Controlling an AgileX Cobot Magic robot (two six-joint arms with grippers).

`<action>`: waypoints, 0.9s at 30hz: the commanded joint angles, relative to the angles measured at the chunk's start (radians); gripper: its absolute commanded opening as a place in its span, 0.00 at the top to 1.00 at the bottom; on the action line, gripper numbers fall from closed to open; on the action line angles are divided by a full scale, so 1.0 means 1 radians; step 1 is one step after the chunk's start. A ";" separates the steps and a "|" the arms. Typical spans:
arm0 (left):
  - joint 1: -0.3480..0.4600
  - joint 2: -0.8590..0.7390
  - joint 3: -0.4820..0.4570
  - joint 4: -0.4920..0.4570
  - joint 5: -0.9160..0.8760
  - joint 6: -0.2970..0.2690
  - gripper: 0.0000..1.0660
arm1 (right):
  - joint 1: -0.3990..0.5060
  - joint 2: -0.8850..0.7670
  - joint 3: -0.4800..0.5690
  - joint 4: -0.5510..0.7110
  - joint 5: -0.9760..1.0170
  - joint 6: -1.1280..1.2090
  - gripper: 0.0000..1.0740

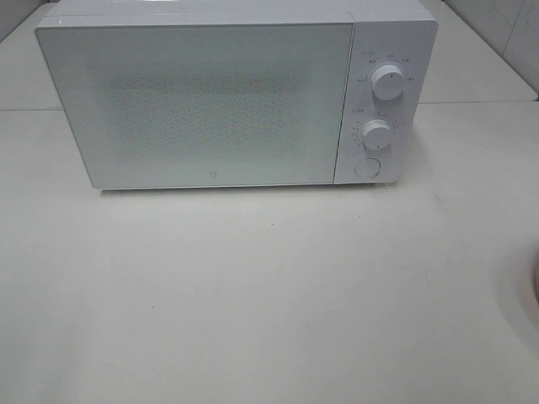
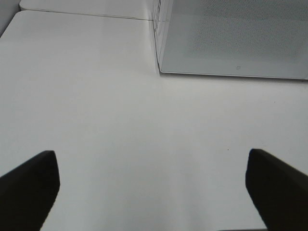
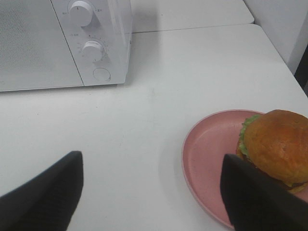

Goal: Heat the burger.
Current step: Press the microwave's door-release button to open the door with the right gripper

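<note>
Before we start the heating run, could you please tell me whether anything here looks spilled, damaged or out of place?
Nothing stands out. The microwave stands upright on the white table with its door shut. The burger looks intact on the pink plate, though off-centre toward its rim; no spills show.

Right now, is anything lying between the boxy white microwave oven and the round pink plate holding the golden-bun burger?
Nothing: the right wrist view shows only bare white tabletop between the microwave and the plate under the burger.
</note>
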 commanded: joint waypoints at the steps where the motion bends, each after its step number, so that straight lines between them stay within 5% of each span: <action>1: -0.001 -0.024 0.002 -0.005 -0.015 0.000 0.08 | -0.002 -0.024 0.001 0.002 -0.009 -0.005 0.29; 16: -0.001 -0.024 0.002 -0.005 -0.015 0.000 0.08 | -0.002 -0.008 -0.007 0.026 -0.016 -0.002 0.29; 27: -0.001 -0.024 0.002 -0.005 -0.015 0.000 0.08 | -0.002 0.210 -0.030 0.026 -0.228 -0.017 0.29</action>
